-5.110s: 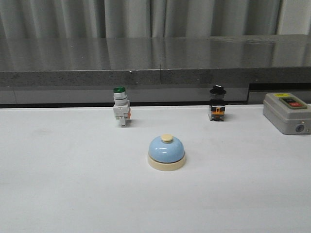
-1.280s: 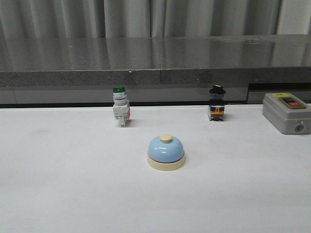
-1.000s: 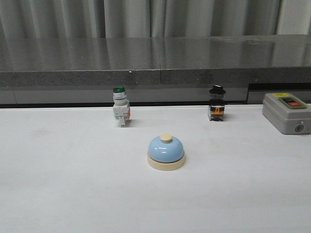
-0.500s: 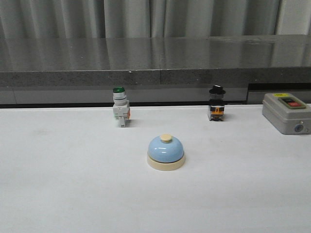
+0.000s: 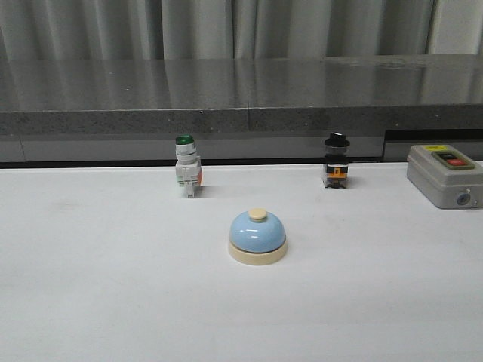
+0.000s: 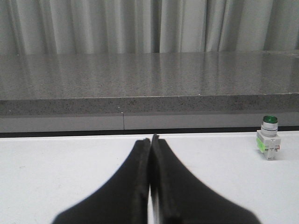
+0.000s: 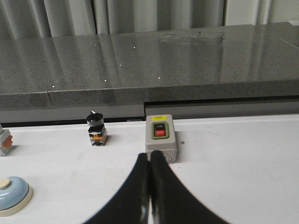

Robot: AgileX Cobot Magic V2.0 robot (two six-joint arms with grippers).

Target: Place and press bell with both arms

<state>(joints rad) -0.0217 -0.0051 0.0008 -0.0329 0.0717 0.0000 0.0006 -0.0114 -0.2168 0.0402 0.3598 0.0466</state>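
Note:
The bell, a light-blue dome with a cream base ring and cream button, stands upright on the white table in the middle of the front view. It also shows at the edge of the right wrist view. Neither arm appears in the front view. My left gripper is shut and empty over the white table, away from the bell, which is out of the left wrist view. My right gripper is shut and empty, with its tips pointing at the grey box.
A green-capped white pushbutton switch stands behind the bell to the left, also in the left wrist view. A black-capped switch stands behind to the right. A grey box with red and black buttons sits at far right. A grey ledge backs the table.

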